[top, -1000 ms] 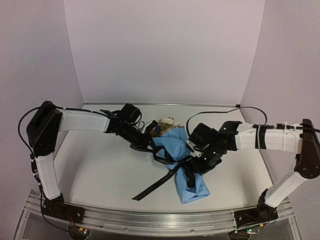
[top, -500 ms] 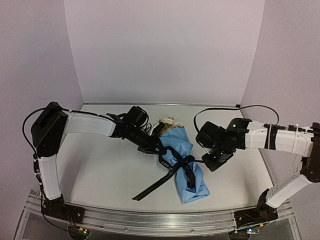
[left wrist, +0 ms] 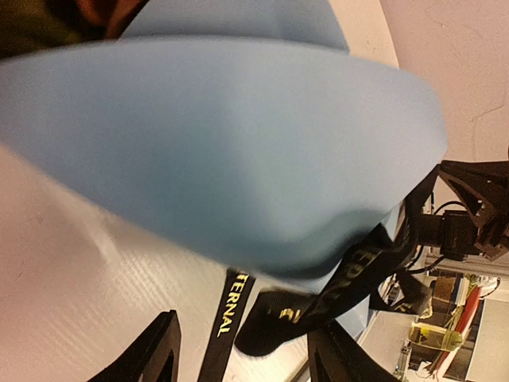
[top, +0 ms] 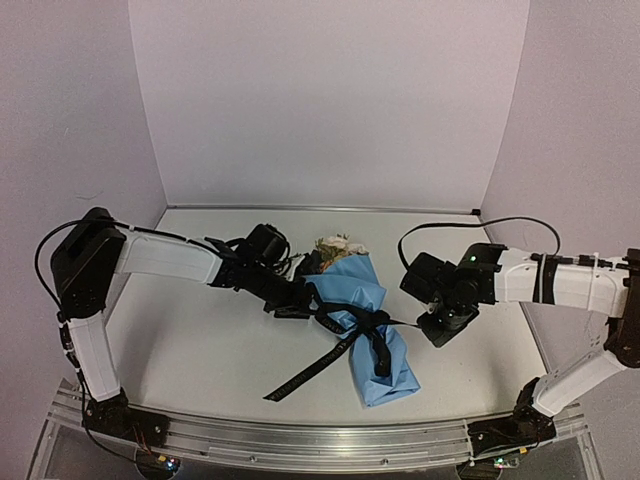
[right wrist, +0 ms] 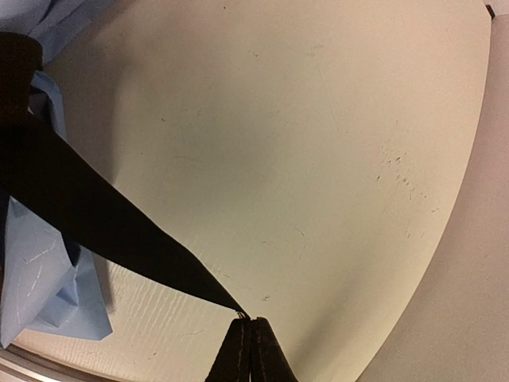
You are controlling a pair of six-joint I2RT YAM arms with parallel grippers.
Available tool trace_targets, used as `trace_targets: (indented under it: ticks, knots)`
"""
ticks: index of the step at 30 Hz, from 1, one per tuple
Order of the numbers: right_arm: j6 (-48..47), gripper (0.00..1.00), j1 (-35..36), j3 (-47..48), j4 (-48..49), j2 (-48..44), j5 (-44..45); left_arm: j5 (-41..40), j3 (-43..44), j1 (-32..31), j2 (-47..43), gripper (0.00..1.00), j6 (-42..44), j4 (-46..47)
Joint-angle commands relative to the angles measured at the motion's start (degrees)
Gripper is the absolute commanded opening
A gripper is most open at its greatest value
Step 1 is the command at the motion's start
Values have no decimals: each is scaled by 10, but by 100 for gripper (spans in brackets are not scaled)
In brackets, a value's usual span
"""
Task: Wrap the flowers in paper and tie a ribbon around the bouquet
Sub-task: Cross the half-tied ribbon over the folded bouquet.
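The bouquet (top: 385,372) lies slanted on the table, its light blue paper (top: 348,288) wrapped round the flowers (top: 335,246), whose cream blooms show at the far wide end. A black ribbon (top: 312,368) circles its middle, one tail trailing towards the near left. My left gripper (top: 303,298) stands open at the paper's left edge. In the left wrist view the gold-lettered ribbon (left wrist: 227,318) runs loose between its fingers (left wrist: 151,354), under the paper (left wrist: 223,151). My right gripper (top: 432,326) is shut on the other ribbon (right wrist: 87,219) end, stretched taut from its fingertips (right wrist: 238,350).
The white table (top: 200,340) is walled by pale panels at the back and both sides. An aluminium rail (top: 320,445) runs along its near edge, holding both arm bases. Black cables loop above each forearm.
My left gripper has opened, let go of the ribbon and drawn back slightly left. My right gripper has moved right, away from the bouquet, pulling its ribbon end taut.
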Motion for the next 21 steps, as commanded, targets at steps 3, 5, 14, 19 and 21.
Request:
trace_targets:
  ticks: [3, 5, 14, 19, 21]
  knots:
    - [15, 0, -5, -15, 3, -4, 14, -58, -110, -6, -97, 65, -112, 142]
    - [20, 0, -6, -21, 12, -4, 10, -61, -126, -20, -107, 67, -130, 175]
    - [31, 0, -6, -42, 46, -7, 9, -142, -211, -77, -80, 61, -312, 370]
    - [34, 0, -6, -41, 56, -1, 6, -198, -232, -99, -77, 57, -363, 394]
    - [34, 0, -6, -42, 57, 0, 6, -201, -242, -102, -67, 55, -391, 414]
